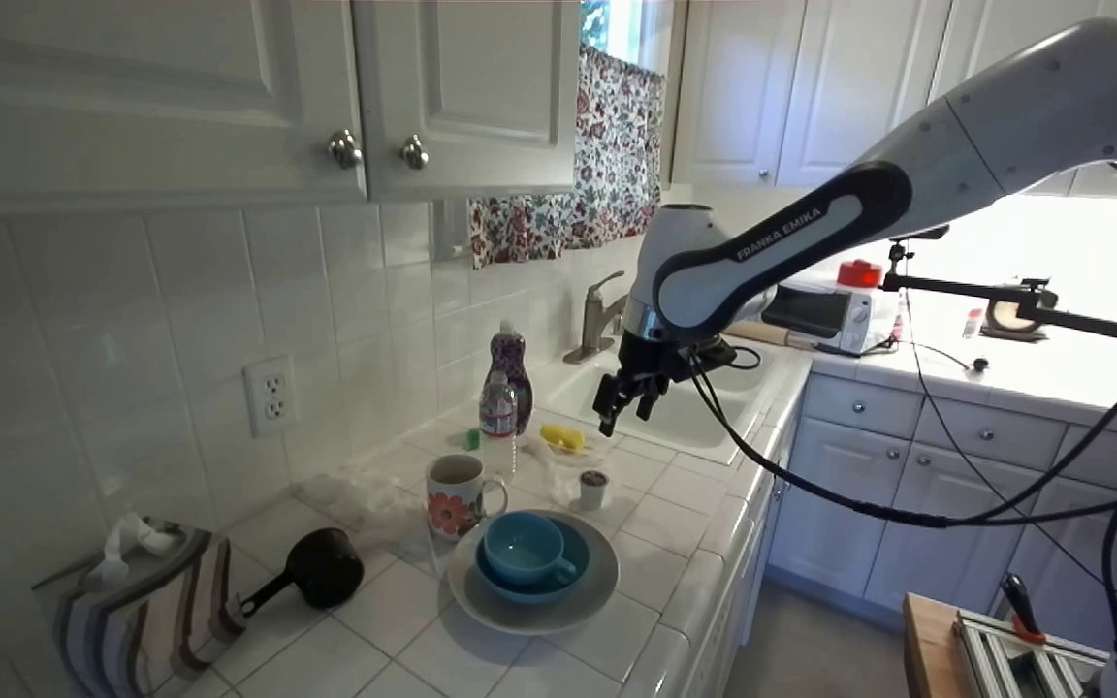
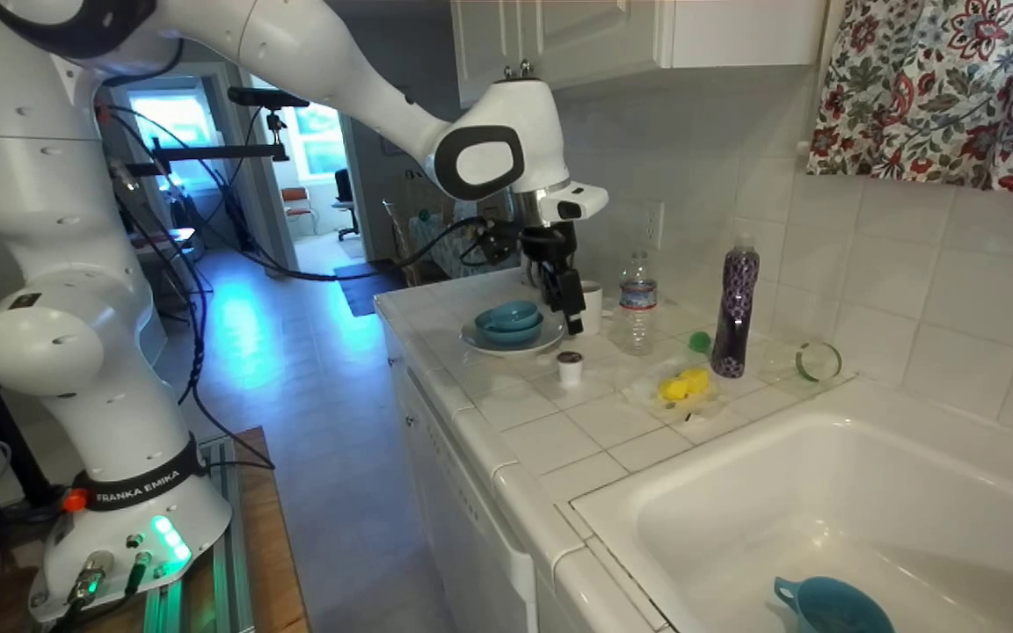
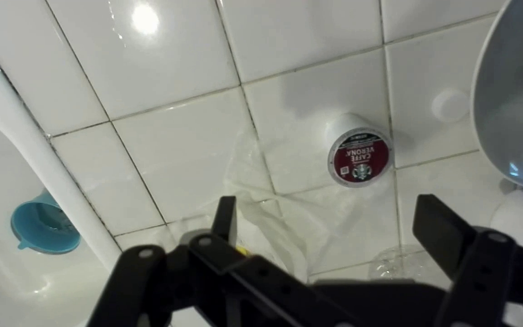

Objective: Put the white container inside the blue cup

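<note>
On the tiled worktop [image 1: 655, 533], a grey plate [image 1: 529, 622], and near it a floral mug [image 1: 450, 499]. Near the mug, an upright water bottle [image 2: 637, 303]; near that, a purple soap bottle [image 2: 733, 308], also upright, and something green [image 2: 700, 342]. Toward the white sink [image 2: 709, 453], something yellow [image 2: 684, 384] with crumpled clear plastic [image 3: 266, 229] around it. Away from the sink, a black pan [image 1: 326, 570] near a boxy striped object [image 1: 146, 611]. At the sink, a tap [image 1: 594, 325]; at the window [image 1: 626, 29], a patterned curtain [image 1: 622, 145]. On the wall [image 1: 93, 436], an outlet [image 1: 271, 396]; higher up, white cupboards [image 1: 491, 78]. Farther off, a toaster oven [image 1: 806, 310].
</note>
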